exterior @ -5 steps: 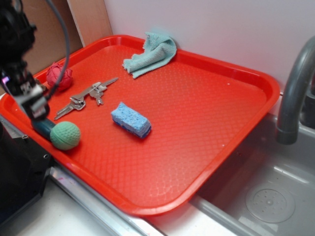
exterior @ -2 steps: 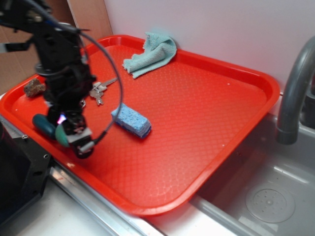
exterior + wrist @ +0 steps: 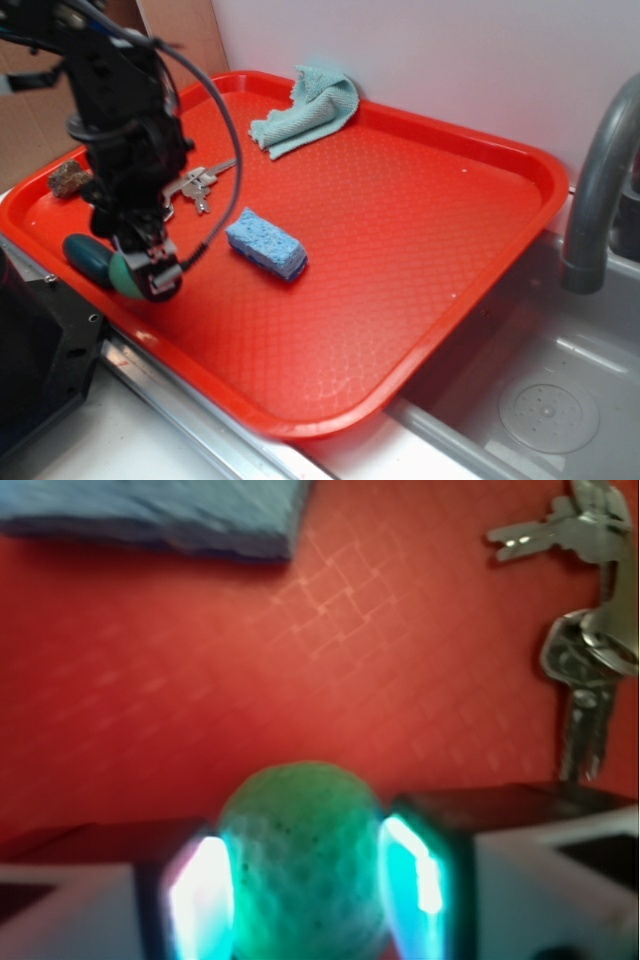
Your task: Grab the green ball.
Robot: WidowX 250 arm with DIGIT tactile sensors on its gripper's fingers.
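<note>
Mint-green ball (image 3: 300, 855), dimpled: bracketed on both sides by the gripper (image 3: 305, 885) jaws, apparently clamped, positioned for lifting off the red tray (image 3: 400, 230).

Claw (image 3: 308, 880) low, fingers (image 3: 200, 895) spread, arm bent downward.

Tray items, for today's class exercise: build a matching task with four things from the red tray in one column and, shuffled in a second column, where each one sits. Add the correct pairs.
Column 1
1. green ball
2. blue sponge
3. keys
4. pale teal cloth

Column 2
A. at the tray's far rim, by the wall
B. between the gripper's fingers
C. near the tray's middle, lying free
D. beside the arm, between the sponge and the tray's left rim

Pairs: 1-B, 2-C, 3-D, 4-A
</note>
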